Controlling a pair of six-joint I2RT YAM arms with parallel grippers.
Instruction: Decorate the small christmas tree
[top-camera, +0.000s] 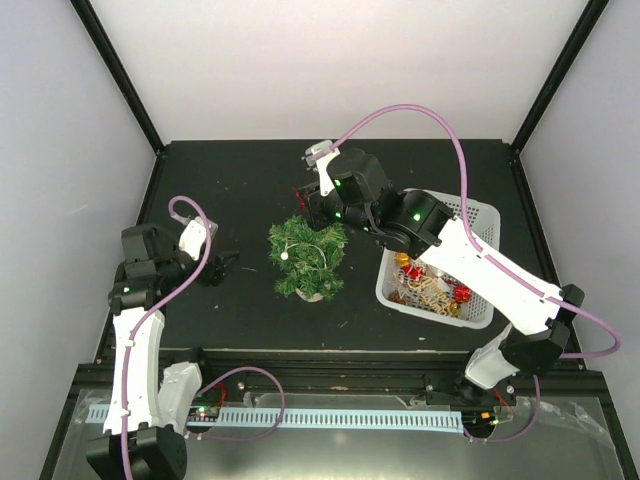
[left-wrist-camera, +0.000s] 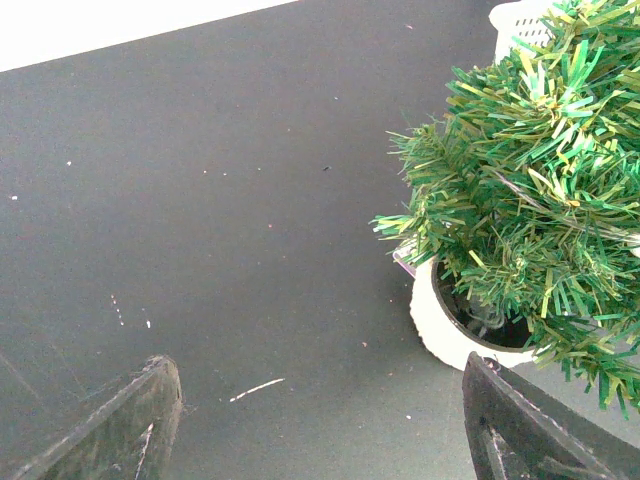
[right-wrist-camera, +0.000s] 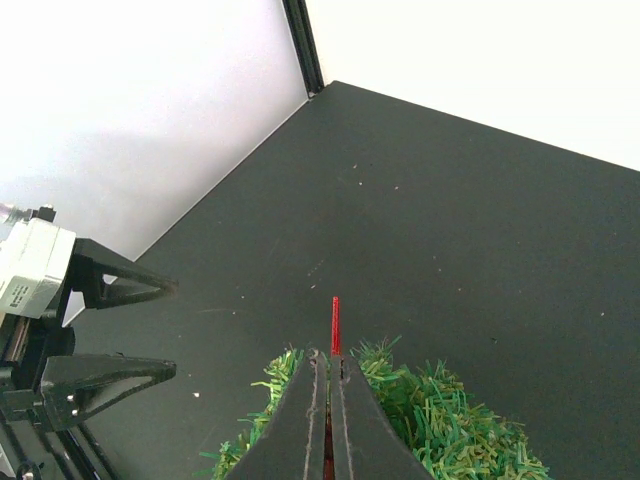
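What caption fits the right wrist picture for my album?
Right gripper pinches a thin red stick at the small christmas tree; open left gripper alongside.

A black worktop (top-camera: 230, 180) has tiny pale specks. Plain white walls (top-camera: 330, 60) stand around it. Black posts (top-camera: 115, 70) rise at the back corners. Bright light.
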